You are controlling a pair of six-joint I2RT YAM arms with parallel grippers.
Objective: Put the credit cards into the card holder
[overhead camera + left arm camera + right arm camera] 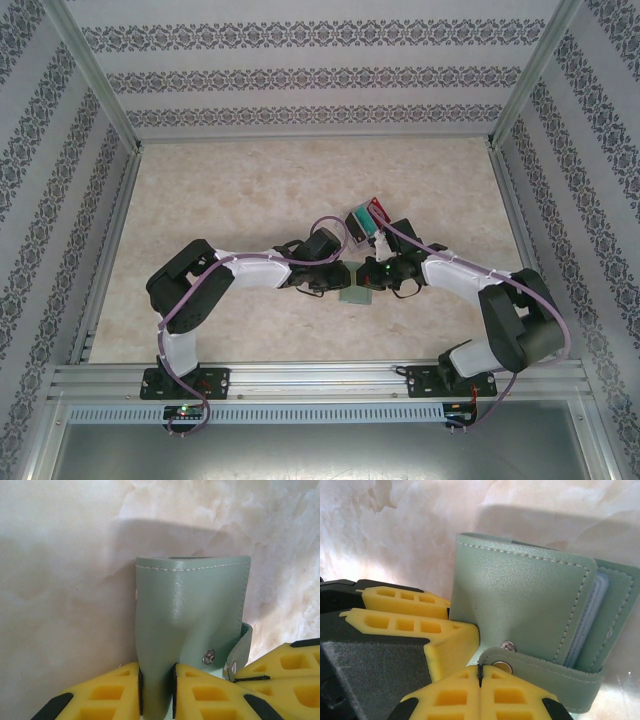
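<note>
A flat, rectangular card holder (190, 625) of matte grey-green leatherette, edged in pale stitching and carrying a narrow snap strap (545, 672) with metal studs, sits between the two arms' tips. The left gripper (157, 682) has its yellow, hollow-celled fingers clamped on the holder's folded edge, and the right gripper (480, 675) has its fingers pressed together on the strap's tip. Beneath the holder is a cream marbled tabletop (230, 190), and beyond it stand walls (300, 75) papered in grey ornamental bands.

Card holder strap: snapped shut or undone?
Undone. On the card holder, the strap sits off the stud, its tip pinched in the right gripper.
</note>
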